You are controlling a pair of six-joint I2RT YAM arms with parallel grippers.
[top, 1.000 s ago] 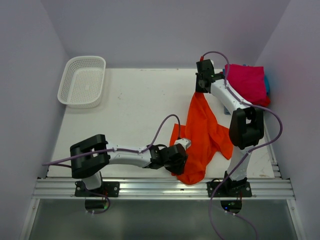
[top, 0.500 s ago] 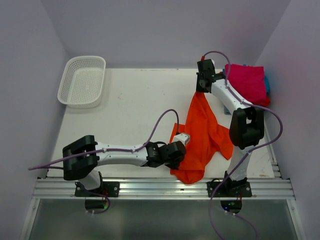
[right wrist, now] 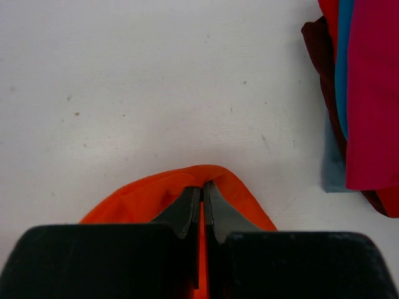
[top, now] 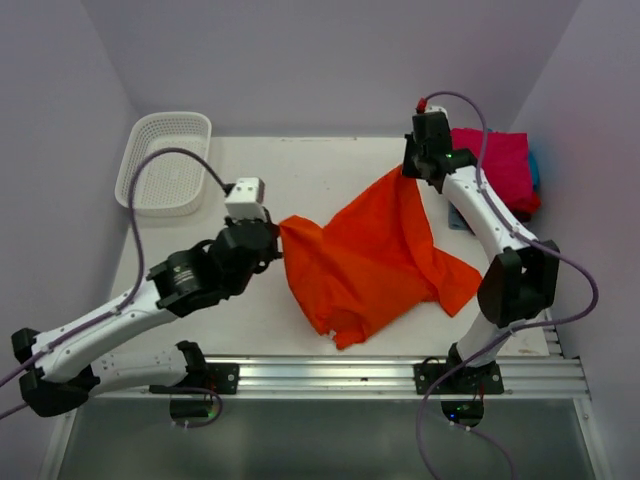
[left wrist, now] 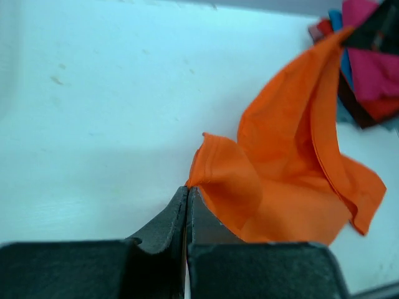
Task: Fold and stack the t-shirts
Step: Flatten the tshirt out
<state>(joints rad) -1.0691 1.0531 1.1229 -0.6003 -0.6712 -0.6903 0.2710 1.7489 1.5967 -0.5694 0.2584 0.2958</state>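
Observation:
The bright orange t-shirt [top: 370,255] hangs stretched between both arms over the middle of the table. My left gripper [top: 277,232] is shut on its left corner, and the pinch shows in the left wrist view [left wrist: 187,189] with the orange cloth [left wrist: 293,180] fanning out to the right. My right gripper [top: 408,172] is shut on the shirt's far right corner; in the right wrist view [right wrist: 202,187] a fold of orange cloth [right wrist: 137,196] wraps its tips. Folded t-shirts [top: 495,165], magenta-pink on top, sit stacked at the back right [right wrist: 371,93] [left wrist: 374,68].
A white lattice basket [top: 165,160] stands at the back left corner. Purple cables loop from both arms. The table's metal rail [top: 320,378] runs along the near edge. Grey walls close in on three sides.
The left gripper shut on the shirt's near corner, then rose and swung left and back. The orange shirt went from a narrow hanging bunch to spread wide. The right gripper shifted slightly right.

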